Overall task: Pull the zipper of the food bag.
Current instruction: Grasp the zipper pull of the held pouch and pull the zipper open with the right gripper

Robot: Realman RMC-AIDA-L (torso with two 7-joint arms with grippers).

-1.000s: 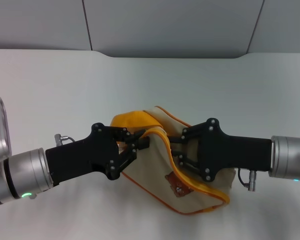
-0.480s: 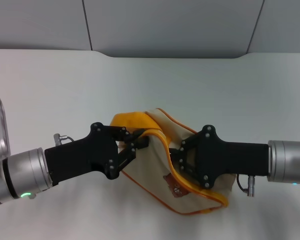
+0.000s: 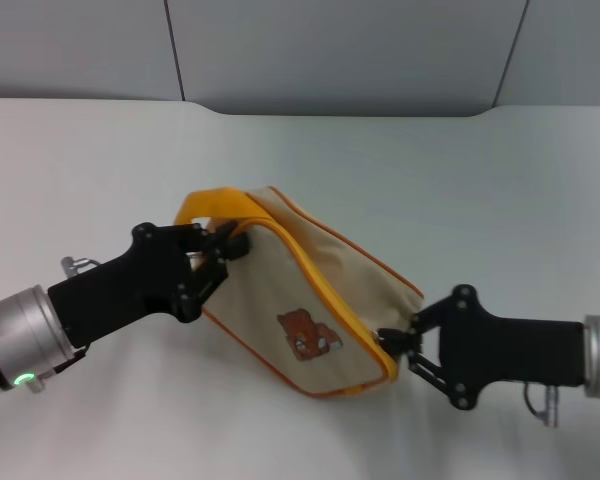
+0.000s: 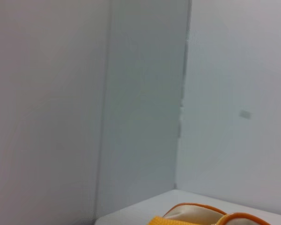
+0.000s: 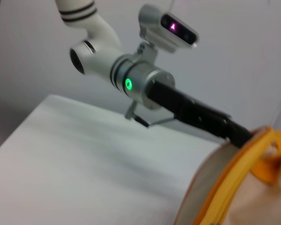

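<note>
Right tool [image 3: 398,345] stood pinched shut on the zipper [image 3: 325,295] at the near right corner of the food bag [image 3: 300,290], which lay slanted on the desk [image 3: 430,180]. Left tool [image 3: 223,250] clamped the strap end, anchoring it. Pulling well probably required tension along the zip line, not upward.

The food bag [image 3: 300,300] is lying slantwise on the table [image 3: 430,170] in front of me, its far end pointing toward my left and its near end toward my right. My left gripper [image 3: 223,250] is sitting at the far left end, clamped on the loop strap [image 3: 205,205] there. My right gripper [image 3: 398,346] is sitting at the near right corner, pinched on the zipper [image 3: 325,290], which is running along the bag's upper edge between my two grippers. A wall [image 3: 330,50] is standing behind the table.
</note>
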